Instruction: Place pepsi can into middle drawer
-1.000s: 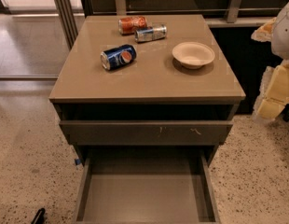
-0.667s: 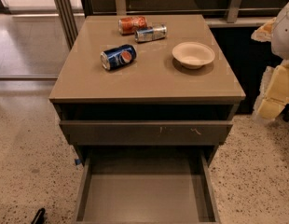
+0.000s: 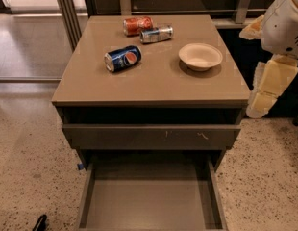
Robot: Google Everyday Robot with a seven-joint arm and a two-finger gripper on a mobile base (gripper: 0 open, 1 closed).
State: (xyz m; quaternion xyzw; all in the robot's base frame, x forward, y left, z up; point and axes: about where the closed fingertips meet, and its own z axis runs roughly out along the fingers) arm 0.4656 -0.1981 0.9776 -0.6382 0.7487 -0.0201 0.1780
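Observation:
The pepsi can [image 3: 122, 58] lies on its side on the left part of the cabinet top [image 3: 154, 83], logo facing up. The middle drawer [image 3: 149, 201] is pulled out below, and its flat grey-brown floor is bare. Above it is a drawer with a plain scratched front panel [image 3: 151, 136], slightly out. My gripper is in view, open. Its white and cream segments [image 3: 279, 47] show at the right edge, beside the cabinet and apart from the can.
An orange-red can [image 3: 138, 25] and a slim silver-and-blue can [image 3: 156, 33] lie at the back of the top. A cream bowl [image 3: 200, 57] sits at the right. A small black object [image 3: 40, 223] lies on the speckled floor at lower left.

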